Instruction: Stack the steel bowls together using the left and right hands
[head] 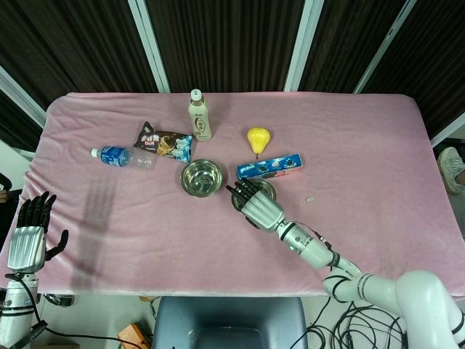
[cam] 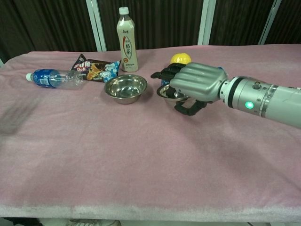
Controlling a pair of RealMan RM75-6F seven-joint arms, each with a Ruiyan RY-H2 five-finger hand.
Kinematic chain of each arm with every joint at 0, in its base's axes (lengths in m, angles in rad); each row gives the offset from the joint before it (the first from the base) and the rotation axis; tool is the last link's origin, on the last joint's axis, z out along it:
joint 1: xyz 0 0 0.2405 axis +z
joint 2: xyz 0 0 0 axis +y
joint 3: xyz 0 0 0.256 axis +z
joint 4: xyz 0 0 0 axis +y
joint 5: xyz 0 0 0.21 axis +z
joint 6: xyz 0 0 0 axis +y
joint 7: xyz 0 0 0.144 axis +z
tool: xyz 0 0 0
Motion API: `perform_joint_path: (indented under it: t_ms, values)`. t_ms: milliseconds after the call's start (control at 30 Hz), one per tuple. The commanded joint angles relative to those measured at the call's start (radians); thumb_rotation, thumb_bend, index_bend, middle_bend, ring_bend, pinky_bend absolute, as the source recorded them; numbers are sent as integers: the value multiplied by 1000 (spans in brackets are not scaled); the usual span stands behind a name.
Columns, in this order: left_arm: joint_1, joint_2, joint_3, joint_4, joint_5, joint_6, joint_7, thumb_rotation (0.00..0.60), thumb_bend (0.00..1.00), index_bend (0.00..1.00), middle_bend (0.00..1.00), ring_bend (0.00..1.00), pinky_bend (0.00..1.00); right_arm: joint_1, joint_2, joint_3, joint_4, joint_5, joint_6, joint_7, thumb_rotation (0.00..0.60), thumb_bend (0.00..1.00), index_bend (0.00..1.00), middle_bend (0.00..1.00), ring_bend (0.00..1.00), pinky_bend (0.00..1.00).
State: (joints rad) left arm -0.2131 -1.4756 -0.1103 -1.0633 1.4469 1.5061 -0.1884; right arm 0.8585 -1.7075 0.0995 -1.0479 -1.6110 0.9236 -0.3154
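One steel bowl [head: 201, 177] [cam: 125, 88] sits upright on the pink table cloth near the centre. My right hand [head: 258, 208] [cam: 195, 84] grips the second steel bowl [head: 259, 190] [cam: 169, 92] by its rim and holds it lifted off the cloth, just right of the resting bowl. The hand covers most of the held bowl. My left hand [head: 29, 234] hangs off the table's left front corner, fingers apart and holding nothing; only the head view shows it.
Behind the bowls stand a milk-tea bottle [head: 198, 115] [cam: 127, 40], a snack packet [head: 163, 141], a lying water bottle [head: 120, 155], a yellow pear [head: 258, 138] and a blue cookie box [head: 270, 166]. A small pebble-like bit [head: 309, 198] lies to the right.
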Motion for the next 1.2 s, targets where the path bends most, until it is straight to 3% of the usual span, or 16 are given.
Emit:
perform_joint_path:
  t_ms: [33, 200, 333, 533, 667, 867, 1033, 1200]
  values:
    - [2, 0, 0, 1, 2, 1, -2, 600, 400, 0, 4, 0, 45, 18, 29, 41, -43, 20, 17, -82, 600, 650, 748, 10, 0, 0]
    - [6, 3, -1, 0, 4, 6, -4, 600, 399, 0, 3, 0, 44, 66, 29, 115, -86, 69, 9, -211, 600, 650, 749, 10, 0, 0]
    - [13, 8, -4, -3, 3, 15, -4, 600, 399, 0, 4, 0, 44, 144, -32, 182, -52, 138, -52, -304, 600, 650, 748, 14, 0, 0]
    - [32, 26, -4, -15, 2, 32, -9, 600, 399, 0, 2, 0, 44, 300, -226, 260, 189, 251, -165, -367, 600, 650, 748, 21, 0, 0]
    - [44, 47, -9, -21, -2, 43, -14, 600, 399, 0, 0, 0, 44, 405, -360, 272, 394, 270, -208, -362, 600, 650, 744, 21, 0, 0]
    - [59, 70, -23, -20, -24, 41, -52, 600, 398, 0, 0, 0, 44, 509, -502, 288, 616, 304, -273, -289, 600, 650, 723, 21, 0, 0]
    - [69, 73, -27, -9, -36, 36, -76, 600, 399, 0, 0, 0, 42, 534, -550, 278, 695, 316, -318, -238, 600, 647, 561, 19, 0, 0]
    - [70, 70, -27, -6, -29, 37, -76, 600, 398, 0, 0, 0, 42, 476, -503, 230, 633, 293, -275, -236, 600, 514, 330, 0, 0, 0]
